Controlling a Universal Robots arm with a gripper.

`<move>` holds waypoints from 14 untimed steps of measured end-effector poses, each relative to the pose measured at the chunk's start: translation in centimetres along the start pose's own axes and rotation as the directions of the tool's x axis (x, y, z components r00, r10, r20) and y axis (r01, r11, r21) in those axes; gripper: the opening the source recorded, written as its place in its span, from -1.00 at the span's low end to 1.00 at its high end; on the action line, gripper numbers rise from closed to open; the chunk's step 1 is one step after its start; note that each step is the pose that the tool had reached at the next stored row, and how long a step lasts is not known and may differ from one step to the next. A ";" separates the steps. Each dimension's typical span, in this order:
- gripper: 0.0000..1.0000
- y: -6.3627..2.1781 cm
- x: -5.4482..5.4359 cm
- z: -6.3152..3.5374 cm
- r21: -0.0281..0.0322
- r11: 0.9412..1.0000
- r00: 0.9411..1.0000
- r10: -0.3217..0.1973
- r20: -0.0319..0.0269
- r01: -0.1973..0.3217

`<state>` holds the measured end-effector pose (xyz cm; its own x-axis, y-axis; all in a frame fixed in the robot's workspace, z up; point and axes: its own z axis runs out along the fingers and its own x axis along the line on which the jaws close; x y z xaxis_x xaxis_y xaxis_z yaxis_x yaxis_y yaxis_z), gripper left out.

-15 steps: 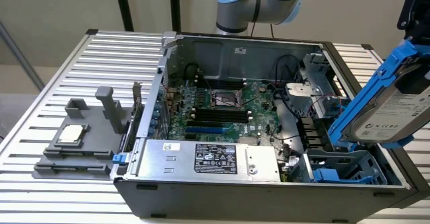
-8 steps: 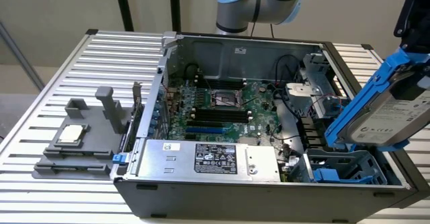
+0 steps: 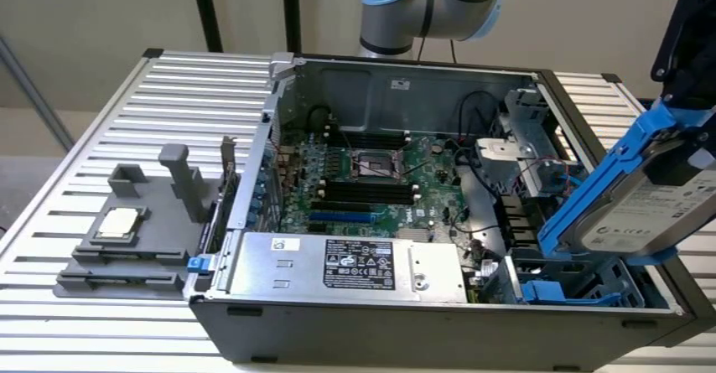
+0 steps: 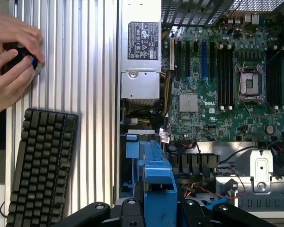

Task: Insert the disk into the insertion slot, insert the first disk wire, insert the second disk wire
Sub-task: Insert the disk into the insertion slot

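Holding the disk (image 3: 643, 209) in the gripper (image 3: 688, 151), with the fingers closed on the upper end of its blue carrier (image 4: 154, 175); not open, not empty. Hanging in the air above the near corner of the computer case (image 3: 448, 331), on the exterior view's right, and touching nothing but the fingers, as far as can be seen.

Tilted steeply, with the long axis running from the fingers down toward the insertion slot (image 3: 565, 285). Lower end just above that grey cage with blue clips, not yet inside. From the fingers, then: first the disk below, then the slot further down on nearly the same line, though leaning more than the slot seems to allow, as a judgement. Only one arm here, so no choice of nearer hand.

Readable in the wrist view: "DELL" in white on the green motherboard (image 4: 213, 94). On the silver power-supply box (image 3: 347, 264) a printed label, letters too small to read. On the disk a white label, also not readable.

Elsewhere on the slatted table (image 3: 101, 138): a grey stand with a small chip (image 3: 121, 226) beside the case, a black keyboard (image 4: 42, 165), and a person's hands (image 4: 12, 56) around a small dark thing, well apart from the gripper.
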<state>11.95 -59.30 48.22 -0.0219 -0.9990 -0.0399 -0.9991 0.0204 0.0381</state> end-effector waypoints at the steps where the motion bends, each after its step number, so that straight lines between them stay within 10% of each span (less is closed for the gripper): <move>1: -0.36 0.04 0.1 0.07 0.000 1.000 1.000 0.000 0.000 0.000; 14: -0.36 0.60 0.3 2.23 0.013 1.000 1.000 -0.001 0.000 0.001</move>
<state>11.26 -59.48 46.01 -0.0214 -0.9990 -0.0401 -0.9995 0.0204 0.0247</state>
